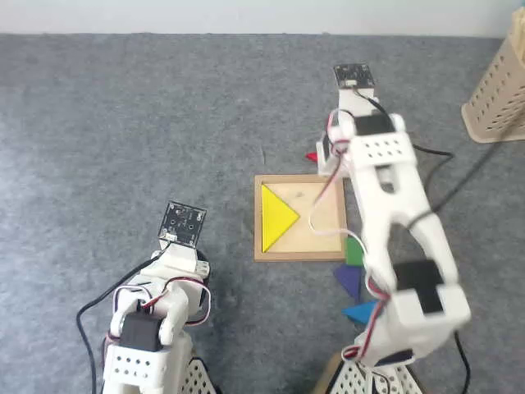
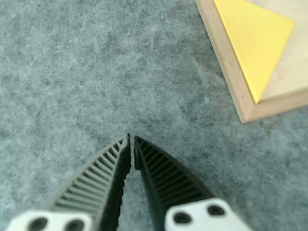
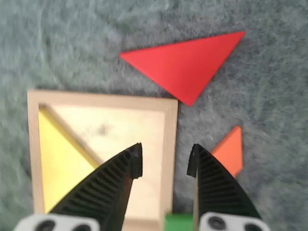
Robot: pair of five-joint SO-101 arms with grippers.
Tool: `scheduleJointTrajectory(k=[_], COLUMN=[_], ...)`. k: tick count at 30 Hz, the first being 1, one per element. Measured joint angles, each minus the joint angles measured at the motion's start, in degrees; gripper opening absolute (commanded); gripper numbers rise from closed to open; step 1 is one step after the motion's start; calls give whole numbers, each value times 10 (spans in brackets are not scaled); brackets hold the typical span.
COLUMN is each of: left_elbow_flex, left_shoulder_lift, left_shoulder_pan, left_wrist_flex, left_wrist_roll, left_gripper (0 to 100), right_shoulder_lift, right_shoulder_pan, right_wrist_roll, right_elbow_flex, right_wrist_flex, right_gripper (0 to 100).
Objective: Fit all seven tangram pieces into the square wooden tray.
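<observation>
The square wooden tray (image 1: 300, 256) lies mid-table with a yellow triangle (image 1: 276, 215) set in its left half. My right gripper (image 3: 164, 160) is open and hovers over the tray's right rim (image 3: 169, 144), with nothing between its fingers. Past the tray lies a red triangle (image 3: 185, 62), and an orange piece (image 3: 231, 148) sits beside the rim. A green piece (image 3: 178, 223) peeks out between the fingers' bases. Green (image 1: 354, 250), purple (image 1: 349, 280) and blue (image 1: 361, 311) pieces lie right of the tray under the right arm. My left gripper (image 2: 131, 140) is shut over bare carpet, near the tray's corner (image 2: 245, 113).
Grey carpet (image 1: 123, 139) covers the table. A perforated beige tower-like object (image 1: 499, 86) stands at the far right edge. The right arm's white links (image 1: 394, 197) overhang the tray's right side and hide part of the loose pieces.
</observation>
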Motion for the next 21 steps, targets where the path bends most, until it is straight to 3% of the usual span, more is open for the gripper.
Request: scheduleJointTrajectory(k=[4, 21], left_elbow_flex=[0, 0], left_shoulder_lift=[0, 0], left_shoulder_pan=[0, 0], left_wrist_flex=[0, 0], left_wrist_roll=[0, 0], left_gripper=[12, 12], right_shoulder_lift=[95, 366], right_shoulder_pan=[2, 24], right_wrist_roll=[-46, -48], right_elbow_flex=[-111, -368], right_wrist_flex=[-15, -25], right_gripper=[170, 170])
